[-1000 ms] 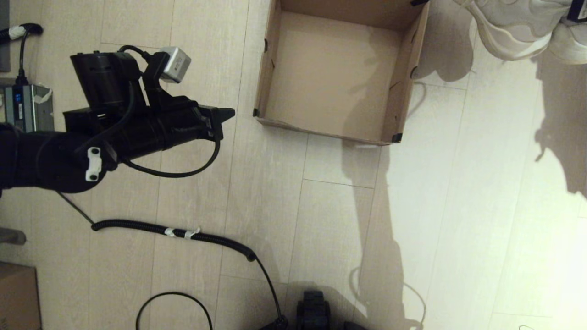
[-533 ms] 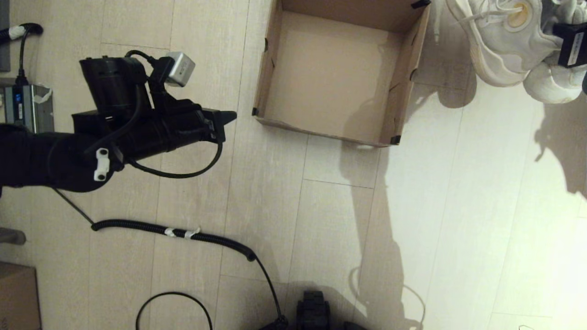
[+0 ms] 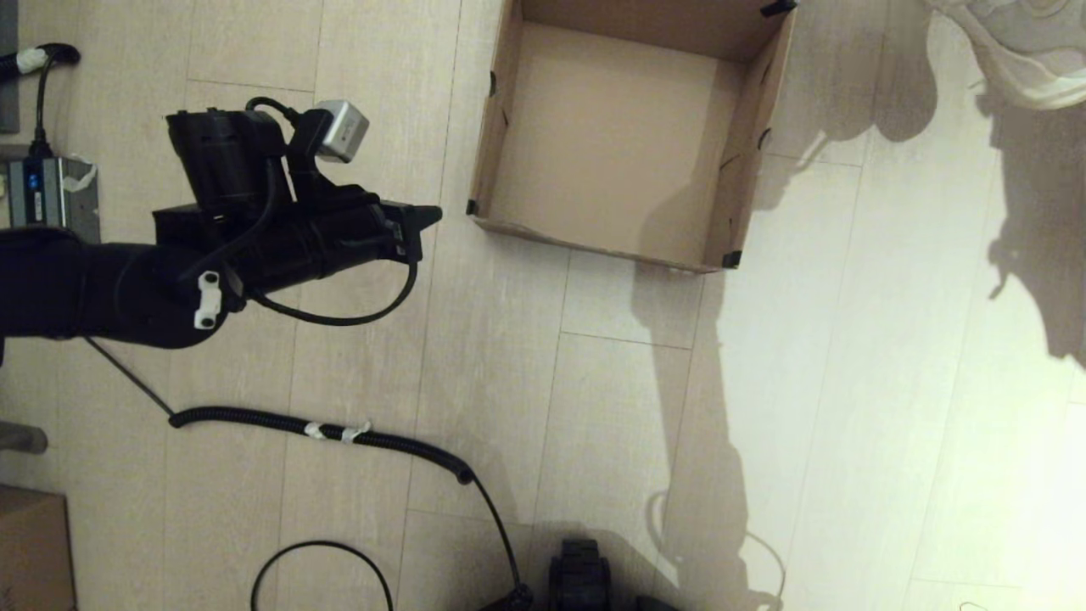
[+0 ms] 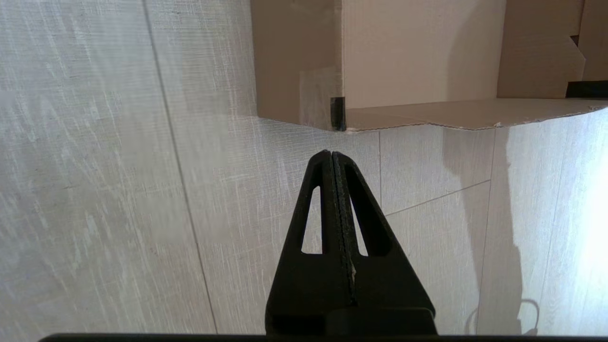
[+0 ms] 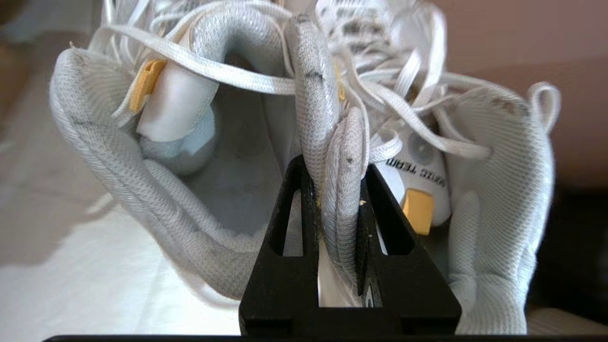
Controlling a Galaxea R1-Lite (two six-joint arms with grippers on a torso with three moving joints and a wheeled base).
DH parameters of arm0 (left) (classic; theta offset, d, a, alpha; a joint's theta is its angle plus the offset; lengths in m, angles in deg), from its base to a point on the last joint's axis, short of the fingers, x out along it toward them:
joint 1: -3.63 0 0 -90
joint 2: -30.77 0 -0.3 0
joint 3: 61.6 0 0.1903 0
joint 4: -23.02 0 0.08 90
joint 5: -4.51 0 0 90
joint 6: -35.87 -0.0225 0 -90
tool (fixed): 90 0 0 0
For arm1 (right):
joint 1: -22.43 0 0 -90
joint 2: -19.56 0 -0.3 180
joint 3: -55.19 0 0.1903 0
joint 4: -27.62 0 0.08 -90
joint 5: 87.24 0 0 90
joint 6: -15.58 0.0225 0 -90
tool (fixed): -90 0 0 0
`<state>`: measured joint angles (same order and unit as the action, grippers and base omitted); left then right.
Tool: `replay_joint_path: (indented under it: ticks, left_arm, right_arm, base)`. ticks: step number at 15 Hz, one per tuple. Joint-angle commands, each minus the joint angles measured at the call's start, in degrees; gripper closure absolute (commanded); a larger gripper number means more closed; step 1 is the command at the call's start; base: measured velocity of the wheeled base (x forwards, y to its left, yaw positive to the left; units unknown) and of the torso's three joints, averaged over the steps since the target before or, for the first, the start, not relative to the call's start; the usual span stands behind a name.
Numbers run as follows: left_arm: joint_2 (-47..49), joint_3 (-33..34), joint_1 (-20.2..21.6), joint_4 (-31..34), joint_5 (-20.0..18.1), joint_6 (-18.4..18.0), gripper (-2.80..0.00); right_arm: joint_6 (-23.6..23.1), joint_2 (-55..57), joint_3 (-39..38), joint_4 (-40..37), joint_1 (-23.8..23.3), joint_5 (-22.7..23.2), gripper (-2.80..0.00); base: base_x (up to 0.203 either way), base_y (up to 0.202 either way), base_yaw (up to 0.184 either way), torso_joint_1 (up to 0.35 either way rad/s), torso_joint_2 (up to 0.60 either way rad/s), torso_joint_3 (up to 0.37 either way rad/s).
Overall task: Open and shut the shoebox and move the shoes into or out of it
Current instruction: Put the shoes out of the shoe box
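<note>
The brown shoebox [image 3: 747, 153] stands open and empty on the floor at top centre, black tape on its corners; its near corner [image 4: 337, 114] shows in the left wrist view. My left gripper [image 3: 428, 214] hovers shut and empty just left of the box. The white mesh shoes [image 5: 190, 142] fill the right wrist view, where my right gripper [image 5: 335, 190] is shut on the two pressed-together inner collars. In the head view only a part of one shoe [image 3: 1018, 51] shows at the top right corner; the right gripper itself is out of that view.
A coiled black cable [image 3: 339, 433] lies on the wooden floor in front of the left arm. A grey device [image 3: 42, 199] sits at the far left. A smaller carton [image 3: 30, 552] is at the bottom left corner.
The shoes swung down into view at the top right, then rose and moved off towards the top right corner. My left gripper stayed almost in place.
</note>
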<state>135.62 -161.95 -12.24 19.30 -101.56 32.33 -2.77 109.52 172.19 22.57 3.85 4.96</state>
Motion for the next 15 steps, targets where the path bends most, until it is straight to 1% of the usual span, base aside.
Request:
replay_joint_path:
  ticks: [1,2,4,5,7,8,9,11,13,14,15]
  left_arm:
    - [0.53,-0.36,-0.2,-0.16,-0.1,-0.06,0.0]
    - [0.53,-0.36,-0.47,-0.16,-0.1,-0.06,0.0]
    - [0.62,-0.45,-0.55,-0.16,-0.1,-0.06,0.0]
    - [0.62,-0.45,-0.56,-0.16,-0.1,-0.06,0.0]
    - [0.7,-0.45,-0.56,-0.16,-0.19,-0.14,0.0]
    - [0.7,-0.45,-0.55,-0.16,-0.37,-0.06,0.0]
    - [0.92,-0.5,-0.56,-0.16,-0.45,-0.11,0.0]
    - [1.14,-0.54,-0.56,-0.16,-0.46,-0.06,0.0]
    - [1.14,-0.54,-0.48,-0.16,-0.46,-0.06,0.0]
    - [1.14,-0.53,-0.48,-0.16,-0.46,-0.06,0.0]
    - [1.23,-0.53,-0.48,-0.19,-0.46,-0.06,0.0]
  right_arm:
    - [-0.11,0.2,-2.27,-0.19,-1.03,0.38,0.0]
    - [-0.3,-0.18,-6.31,-0.03,-1.03,0.99,0.0]
    - [-2.54,-0.9,-16.08,0.79,-0.98,4.3,0.0]
    - [-4.1,-0.98,-21.31,2.79,-0.96,6.57,0.0]
    - [-5.8,0.62,-29.3,10.48,-0.3,9.85,0.0]
    - [-6.03,2.4,-31.88,14.74,0.65,10.77,0.0]
    - [-6.01,3.77,-33.93,17.32,1.47,11.19,0.0]
    - [-5.97,5.19,-38.62,19.66,2.03,11.54,0.0]
    - [-6.21,6.18,-42.96,25.47,2.09,12.13,0.0]
    - [-6.25,6.43,-44.7,26.87,2.06,12.25,-2.8]
    - [-6.22,6.55,-46.5,27.32,2.06,12.32,-2.8]
  base:
    - [0.0,0.0,0.0,0.0,0.0,0.0]
    - [0.0,0.0,0.0,0.0,0.0,0.0]
    - [0.0,0.0,0.0,0.0,0.0,0.0]
    - [0.0,0.0,0.0,0.0,0.0,0.0]
    - [0.0,0.0,0.0,0.0,0.0,0.0]
    - [0.0,0.0,0.0,0.0,0.0,0.0]
    - [0.0,0.0,0.0,0.0,0.0,0.0]
    - [0.0,0.0,0.0,0.0,0.0,0.0]
    - [0.0,0.0,0.0,0.0,0.0,0.0]
    - [0.0,0.0,0.0,0.0,0.0,0.0]
    - [0.0,0.0,0.0,0.0,0.0,0.0]
